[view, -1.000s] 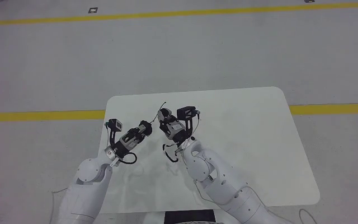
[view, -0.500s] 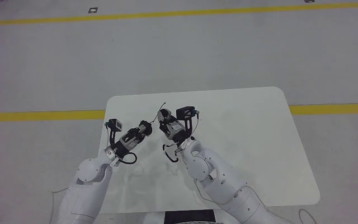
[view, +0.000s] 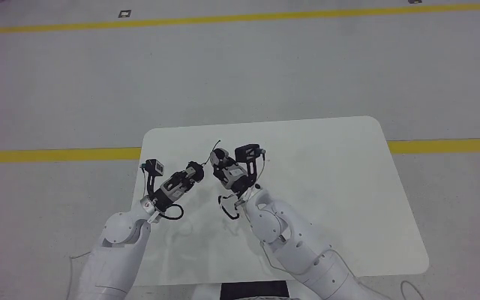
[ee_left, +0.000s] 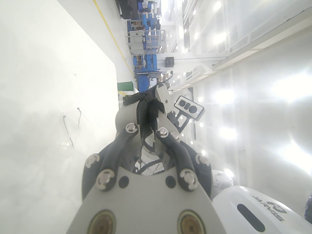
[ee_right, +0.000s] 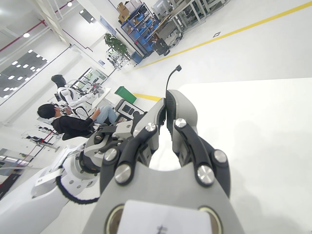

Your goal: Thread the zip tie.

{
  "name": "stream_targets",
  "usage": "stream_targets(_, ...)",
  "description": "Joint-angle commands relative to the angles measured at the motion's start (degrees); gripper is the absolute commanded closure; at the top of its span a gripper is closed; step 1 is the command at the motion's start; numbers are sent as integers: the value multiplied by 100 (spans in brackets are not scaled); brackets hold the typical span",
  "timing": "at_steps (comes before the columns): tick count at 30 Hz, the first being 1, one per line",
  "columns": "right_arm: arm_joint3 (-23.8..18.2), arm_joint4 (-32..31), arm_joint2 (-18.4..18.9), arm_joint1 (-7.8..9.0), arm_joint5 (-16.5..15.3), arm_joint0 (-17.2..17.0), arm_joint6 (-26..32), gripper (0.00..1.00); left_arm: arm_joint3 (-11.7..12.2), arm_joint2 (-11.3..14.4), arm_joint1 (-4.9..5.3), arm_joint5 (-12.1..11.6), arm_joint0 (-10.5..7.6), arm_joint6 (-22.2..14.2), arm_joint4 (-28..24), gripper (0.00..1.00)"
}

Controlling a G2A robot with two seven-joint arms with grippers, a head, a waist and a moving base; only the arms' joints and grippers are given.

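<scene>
Black zip tie (ee_right: 170, 79) juts from right fingers (ee_right: 181, 107).

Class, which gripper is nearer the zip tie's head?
Right. The right gripper clamps the zip tie, whose head juts out beyond it; the left gripper sits farther off, beside the right one.

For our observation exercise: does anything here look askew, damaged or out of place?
Nothing stands out: the zip tie sticks out, gently curved, from the shut jaws of the right gripper, above the table.
</scene>
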Motion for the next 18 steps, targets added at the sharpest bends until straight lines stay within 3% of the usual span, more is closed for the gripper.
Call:
stream_targets(1, 0, -5, 6, 0, -9, -8, 7, 100, 0, 0, 0, 0, 0, 0, 0, 100)
stream_targets(18, -28, -384, 69, -1, 32, -26, -208, 100, -29, 59, -2, 57, -22, 118, 27, 100)
